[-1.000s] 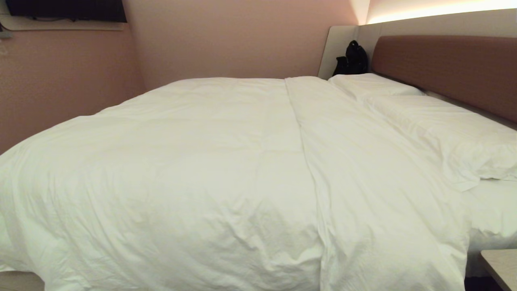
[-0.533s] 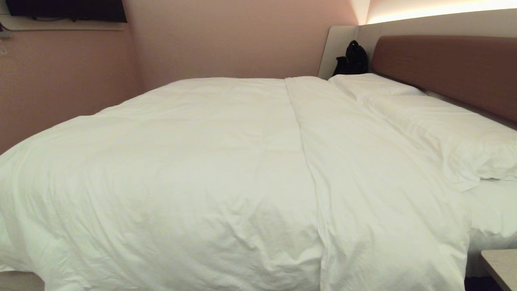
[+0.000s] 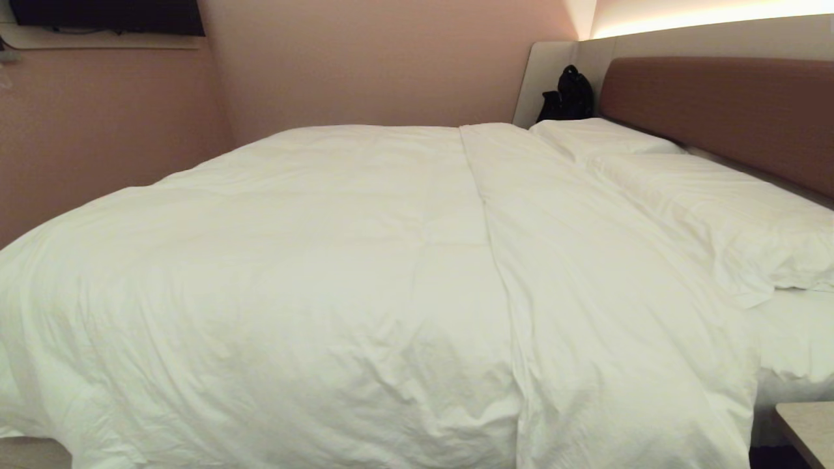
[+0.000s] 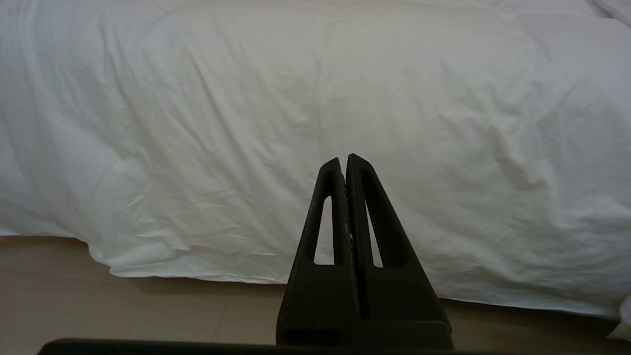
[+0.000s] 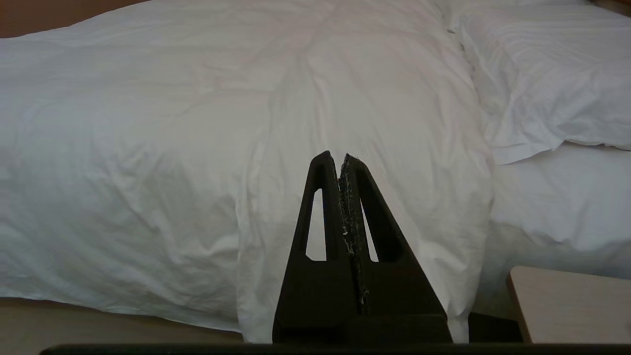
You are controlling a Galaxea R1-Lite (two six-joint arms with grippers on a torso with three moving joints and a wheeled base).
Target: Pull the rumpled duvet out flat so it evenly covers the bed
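Both claws were pressed together and empty: the left gripper (image 4: 343, 160) and right gripper (image 5: 335, 158) hung off the bed's (image 3: 798, 339) near side. The duvet (image 3: 339, 273) covered it, its hem overhanging toward the floor (image 4: 123, 310), seemingly clear of it.
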